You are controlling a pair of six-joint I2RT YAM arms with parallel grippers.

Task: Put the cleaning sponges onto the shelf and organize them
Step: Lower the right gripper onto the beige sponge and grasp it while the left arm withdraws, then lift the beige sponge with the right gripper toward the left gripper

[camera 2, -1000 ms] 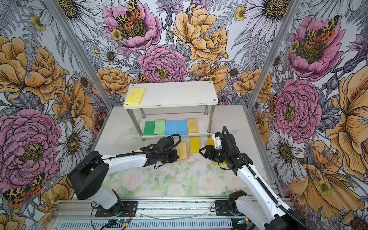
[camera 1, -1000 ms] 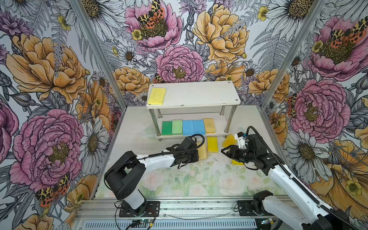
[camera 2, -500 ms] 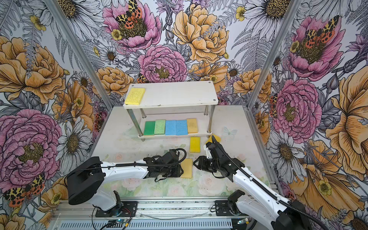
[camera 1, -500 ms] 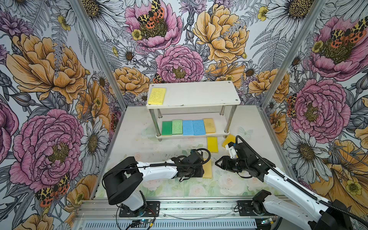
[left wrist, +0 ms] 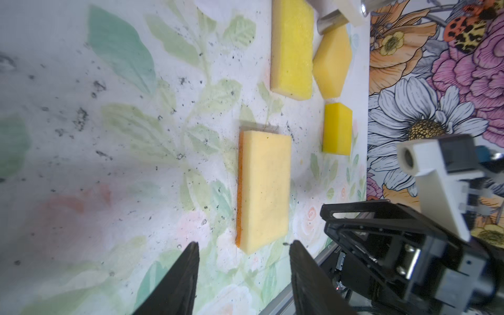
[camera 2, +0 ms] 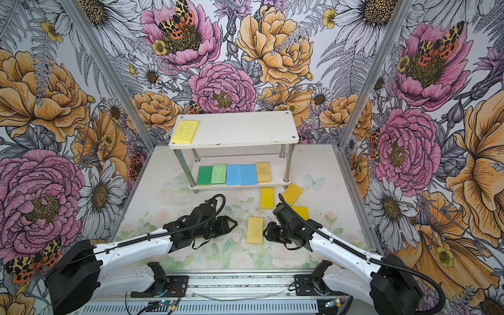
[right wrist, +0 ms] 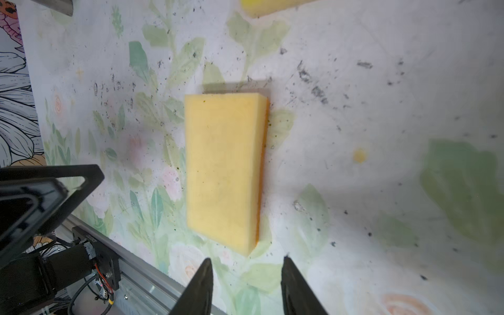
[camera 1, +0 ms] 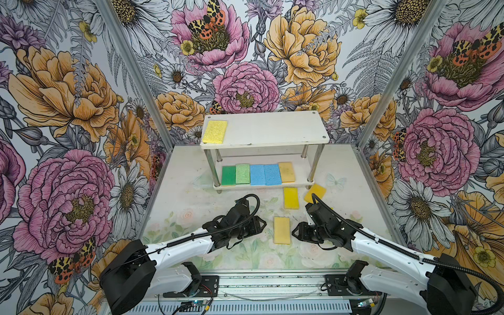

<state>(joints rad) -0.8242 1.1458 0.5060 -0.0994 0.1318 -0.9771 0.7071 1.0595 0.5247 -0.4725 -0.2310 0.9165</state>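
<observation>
1. Left claw [camera 1: 261, 223] sits low over the surface [camera 1: 191, 207]. The left wrist view shows its fingers spread wide, with nothing between them.
2. Behind stands the shelf [camera 1: 272, 128]. A lemon sponge [camera 1: 215, 132] lies on the top board's left end. Below, side by side, are a dark green sponge [camera 1: 228, 176], a light green sponge [camera 1: 242, 173], two blue sponges [camera 1: 265, 174] and a tan sponge [camera 1: 287, 172].
3. Pale sponge [camera 1: 282, 230] lies flat on the surface between both claws. Only the wrist views catch its orange underside.
4. Right claw [camera 1: 295, 234] is just beside it, fingers apart and empty.
5. Golden sponge [camera 1: 291, 198] and amber sponge [camera 1: 315, 192] lie near the shelf's right front post. Bright sponge [camera 2: 301, 212] peeks past the right arm in a top view; the left wrist view shows it whole.
</observation>
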